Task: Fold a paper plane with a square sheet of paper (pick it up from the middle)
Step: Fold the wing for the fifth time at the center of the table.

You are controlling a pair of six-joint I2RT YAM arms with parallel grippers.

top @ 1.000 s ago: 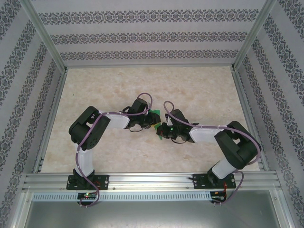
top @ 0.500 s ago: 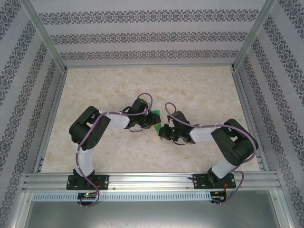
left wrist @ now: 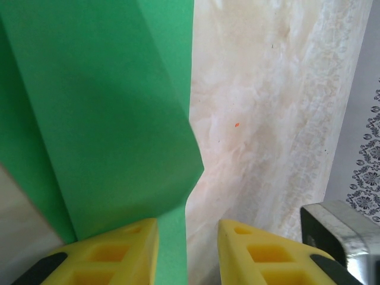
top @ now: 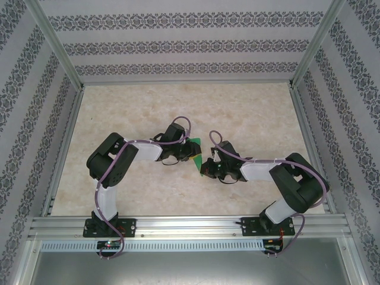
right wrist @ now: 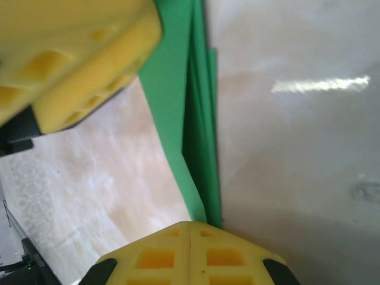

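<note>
marble tabletop (top: 249,113), green paper (left wrist: 107,119) in clenched right gripper (right wrist: 190,228), left gripper (left wrist: 187,228) loose around it

Bright, even light; glare streak on the table (right wrist: 317,85); soft shadow across the green paper (left wrist: 89,119); slight close-up blur

No readable text, labels, brands, numbers or signs anywhere in the three views

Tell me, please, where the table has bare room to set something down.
The table is bare across the back, up to the back wall, left of the left arm, and in the near strip between the bases. The middle is crowded: the left claw and right claw meet at the paper.
</note>
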